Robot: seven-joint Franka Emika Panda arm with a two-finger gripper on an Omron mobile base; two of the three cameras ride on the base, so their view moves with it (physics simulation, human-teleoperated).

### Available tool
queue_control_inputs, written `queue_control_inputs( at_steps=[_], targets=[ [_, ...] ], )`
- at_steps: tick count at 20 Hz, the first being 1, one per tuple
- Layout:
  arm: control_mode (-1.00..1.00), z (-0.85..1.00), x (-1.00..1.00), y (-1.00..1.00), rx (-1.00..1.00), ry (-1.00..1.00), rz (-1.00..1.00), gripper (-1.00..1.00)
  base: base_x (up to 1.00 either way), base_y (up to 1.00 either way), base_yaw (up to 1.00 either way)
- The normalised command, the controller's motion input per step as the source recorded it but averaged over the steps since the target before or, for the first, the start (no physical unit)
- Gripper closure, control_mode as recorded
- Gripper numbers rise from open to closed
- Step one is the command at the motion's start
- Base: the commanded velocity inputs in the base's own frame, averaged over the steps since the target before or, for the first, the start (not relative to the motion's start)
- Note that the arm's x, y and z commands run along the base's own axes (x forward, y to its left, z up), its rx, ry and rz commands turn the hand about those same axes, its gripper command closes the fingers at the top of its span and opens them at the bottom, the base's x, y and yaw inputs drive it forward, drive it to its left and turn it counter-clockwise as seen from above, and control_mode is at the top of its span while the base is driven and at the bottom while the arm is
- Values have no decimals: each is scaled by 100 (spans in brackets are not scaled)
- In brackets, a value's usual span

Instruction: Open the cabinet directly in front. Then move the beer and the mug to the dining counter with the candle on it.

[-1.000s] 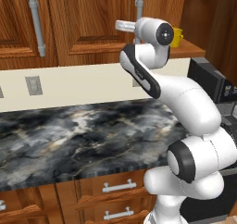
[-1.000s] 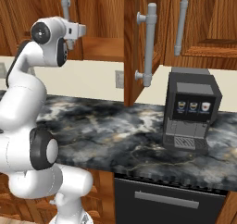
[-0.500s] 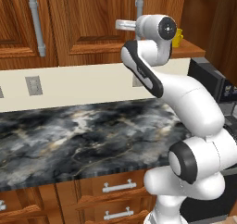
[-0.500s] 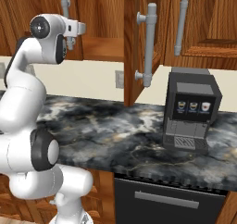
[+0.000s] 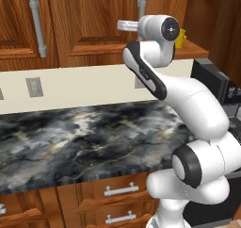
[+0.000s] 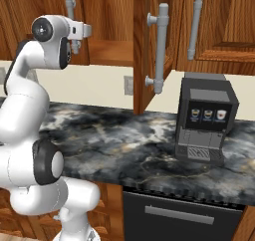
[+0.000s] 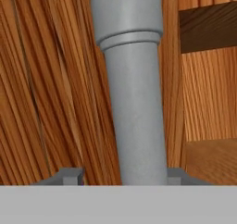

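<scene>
Cabinet (image 7: 55, 79) handle (image 7: 134, 102) stands between the gripper (image 7: 121, 176) fingertips (image 7: 69, 176).

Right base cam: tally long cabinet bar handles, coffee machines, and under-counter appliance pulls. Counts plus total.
Long cabinet bar handles: 3
Coffee machine: 1
Under-counter appliance pull: 1
Total: 5

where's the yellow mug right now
In the left base view the mug sits on the shelf inside the open cabinet, upper right, just behind the robot's wrist and above the coffee machine.
</scene>
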Motion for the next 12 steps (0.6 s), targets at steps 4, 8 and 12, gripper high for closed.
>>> queue_control_inputs(
  at_steps=[4,8,12],
  targets=[
    [-100,24,-31,22,0,0,-4,100,0,0,0],
    [-100,38,-62,25,0,0,-3,100,0,0,0],
    [-100,29,-71,31,0,0,-3,100,0,0,0]
  ],
)
